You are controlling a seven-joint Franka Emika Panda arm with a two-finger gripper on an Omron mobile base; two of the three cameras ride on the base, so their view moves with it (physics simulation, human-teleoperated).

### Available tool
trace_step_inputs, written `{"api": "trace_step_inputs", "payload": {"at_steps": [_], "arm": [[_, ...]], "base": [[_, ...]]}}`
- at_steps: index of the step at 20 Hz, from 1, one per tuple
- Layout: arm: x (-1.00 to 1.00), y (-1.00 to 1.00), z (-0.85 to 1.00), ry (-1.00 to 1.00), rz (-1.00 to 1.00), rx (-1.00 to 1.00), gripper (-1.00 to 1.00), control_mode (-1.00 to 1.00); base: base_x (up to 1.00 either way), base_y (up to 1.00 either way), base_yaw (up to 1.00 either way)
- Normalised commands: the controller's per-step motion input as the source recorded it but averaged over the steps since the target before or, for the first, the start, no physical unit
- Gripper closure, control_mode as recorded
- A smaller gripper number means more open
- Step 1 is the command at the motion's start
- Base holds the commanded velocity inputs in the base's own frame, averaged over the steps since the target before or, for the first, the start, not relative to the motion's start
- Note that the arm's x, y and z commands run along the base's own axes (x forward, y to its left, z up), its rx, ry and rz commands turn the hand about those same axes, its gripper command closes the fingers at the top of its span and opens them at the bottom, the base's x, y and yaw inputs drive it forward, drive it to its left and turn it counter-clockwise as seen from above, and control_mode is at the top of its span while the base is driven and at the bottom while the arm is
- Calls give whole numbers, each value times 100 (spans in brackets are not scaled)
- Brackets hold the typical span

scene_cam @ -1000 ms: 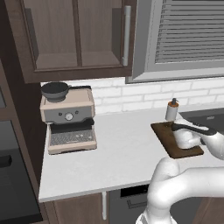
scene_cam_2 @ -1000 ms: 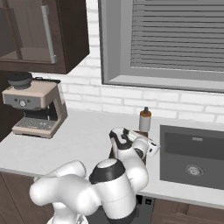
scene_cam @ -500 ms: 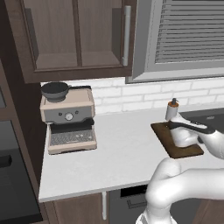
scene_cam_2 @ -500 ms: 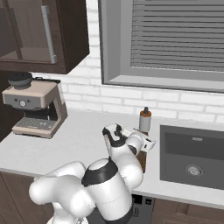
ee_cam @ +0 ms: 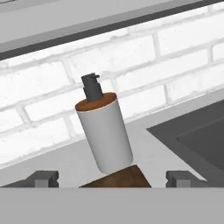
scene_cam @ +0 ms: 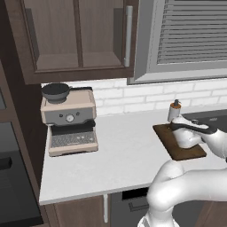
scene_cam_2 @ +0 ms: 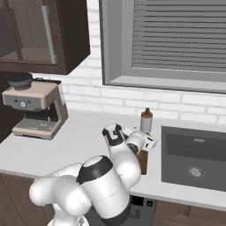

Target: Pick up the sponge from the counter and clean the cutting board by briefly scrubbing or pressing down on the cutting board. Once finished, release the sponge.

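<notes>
Above the cutting board (scene_cam: 181, 150), the hand (ee_cam: 112, 179) has lifted slightly, fingers spread, apparently empty.

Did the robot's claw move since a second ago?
Yes. In the right base view the claw's hand has swung left, away from the soap bottle toward the coffee machine. The bottle has stayed beside the sink.

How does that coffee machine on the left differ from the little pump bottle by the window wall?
The coffee machine is boxy, beige and grey, with a dark round top. The pump bottle is a slim white cylinder with a brown collar and dark pump. The machine is far bulkier. It stands at the counter's left end, while the bottle stands near the cutting board and sink. Both sit upright against the brick wall.
</notes>
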Motion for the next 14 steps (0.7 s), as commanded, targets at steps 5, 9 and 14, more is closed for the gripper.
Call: {"api": "trace_step_inputs", "payload": {"at_steps": [5, 9, 14], "arm": [[-46, 0, 66, -2, 0, 0, -100, -100], [-72, 0, 100, -11, 0, 3, -100, -100], [-43, -10, 100, -12, 0, 3, -100, -100]], "base": [[0, 0, 0], [0, 0, 0], [0, 0, 0]]}}
